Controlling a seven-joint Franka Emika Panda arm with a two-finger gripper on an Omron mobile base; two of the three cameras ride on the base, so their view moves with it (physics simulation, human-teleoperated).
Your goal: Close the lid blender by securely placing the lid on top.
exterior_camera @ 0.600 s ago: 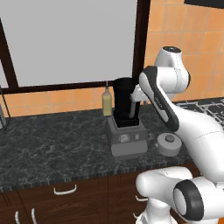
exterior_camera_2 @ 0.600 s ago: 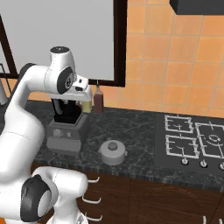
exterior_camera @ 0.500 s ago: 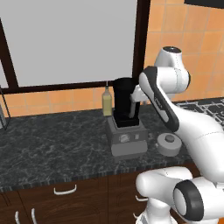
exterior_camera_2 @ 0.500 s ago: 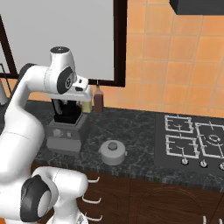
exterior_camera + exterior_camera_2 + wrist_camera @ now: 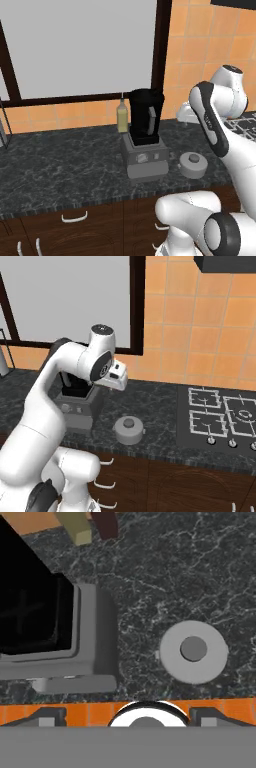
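The blender stands on the dark counter: a tall black jar with an open top on a boxy grey base. In the hand view the jar and its base lie at the left. The lid, a round light-grey cap with a darker knob, rests on the counter to the right of the base, apart from it. The hand view shows the lid from straight above. My gripper is open, its tips wide apart, nothing between them. It hovers high above the counter between blender and lid.
A slim yellowish bottle stands behind the blender against the tiled wall. A gas hob lies in the counter at the right. A dark window frame rises behind the blender. Drawers with white handles run below the counter's front edge.
My hand has swung to the right, from over the blender jar to above the gap between blender and lid. Blender, lid and bottle have not moved.
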